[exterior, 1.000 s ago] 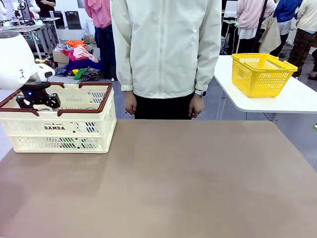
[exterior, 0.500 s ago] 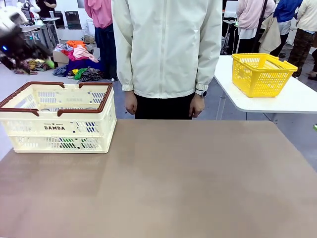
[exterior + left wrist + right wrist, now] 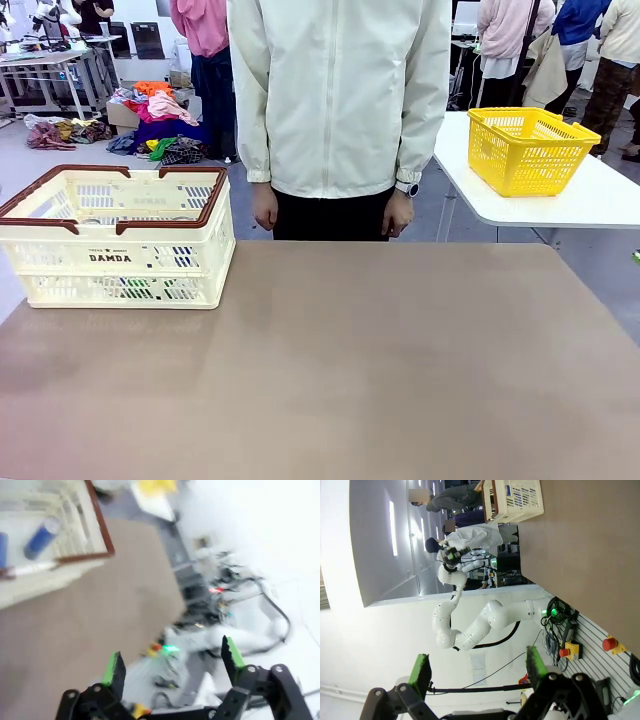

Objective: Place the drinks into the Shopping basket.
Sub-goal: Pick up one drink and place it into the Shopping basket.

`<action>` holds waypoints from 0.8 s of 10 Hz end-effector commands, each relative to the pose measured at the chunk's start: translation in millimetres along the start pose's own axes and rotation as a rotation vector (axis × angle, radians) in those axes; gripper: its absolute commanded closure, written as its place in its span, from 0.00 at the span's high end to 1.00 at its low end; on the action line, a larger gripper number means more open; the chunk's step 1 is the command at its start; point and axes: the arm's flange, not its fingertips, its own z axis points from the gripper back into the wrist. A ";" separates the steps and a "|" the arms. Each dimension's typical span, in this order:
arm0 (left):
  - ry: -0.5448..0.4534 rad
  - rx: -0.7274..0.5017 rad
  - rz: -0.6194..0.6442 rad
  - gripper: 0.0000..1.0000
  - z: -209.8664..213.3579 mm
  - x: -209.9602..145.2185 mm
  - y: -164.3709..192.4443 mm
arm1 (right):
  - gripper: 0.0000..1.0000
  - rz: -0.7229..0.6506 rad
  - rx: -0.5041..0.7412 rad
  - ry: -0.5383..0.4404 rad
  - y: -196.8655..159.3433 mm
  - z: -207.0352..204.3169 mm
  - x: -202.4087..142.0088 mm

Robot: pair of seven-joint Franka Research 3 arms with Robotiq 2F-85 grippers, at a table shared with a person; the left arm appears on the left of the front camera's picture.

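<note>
The cream Shopping basket [image 3: 120, 240] with its dark brown rim stands on the table's far left. In the blurred left wrist view a blue drink can [image 3: 42, 538] lies on the floor of the Shopping basket [image 3: 97, 525], and the edge of another blue one [image 3: 2, 550] shows beside it. My left gripper [image 3: 172, 662] hangs open and empty, well away from the basket. My right gripper [image 3: 477, 672] is open and empty too, off the table's near side, with the Shopping basket [image 3: 515, 500] far off.
A person [image 3: 335, 100] stands at the table's far edge, hands hanging down. A yellow mesh basket [image 3: 528, 150] sits on a separate white table at the right. The brown tabletop [image 3: 350, 370] is bare. My left arm [image 3: 470, 625] is raised high.
My left arm lifted out of the basket, swung up and to the left, and left the front view. Its jaws opened fully.
</note>
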 end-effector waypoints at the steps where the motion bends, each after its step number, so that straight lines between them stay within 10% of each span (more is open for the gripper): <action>1: 0.092 -0.093 0.151 1.00 5.2 2.9 54.3 | 1.00 -0.014 0.007 -0.002 5.6 0.3 -0.9; 2: 0.000 0.000 0.000 1.00 0.0 0.0 0.0 | 1.00 -0.014 0.007 -0.002 5.6 0.3 -0.9; 8: 0.000 0.000 0.000 1.00 0.0 0.0 0.0 | 1.00 -0.014 0.007 -0.002 5.6 0.3 -0.9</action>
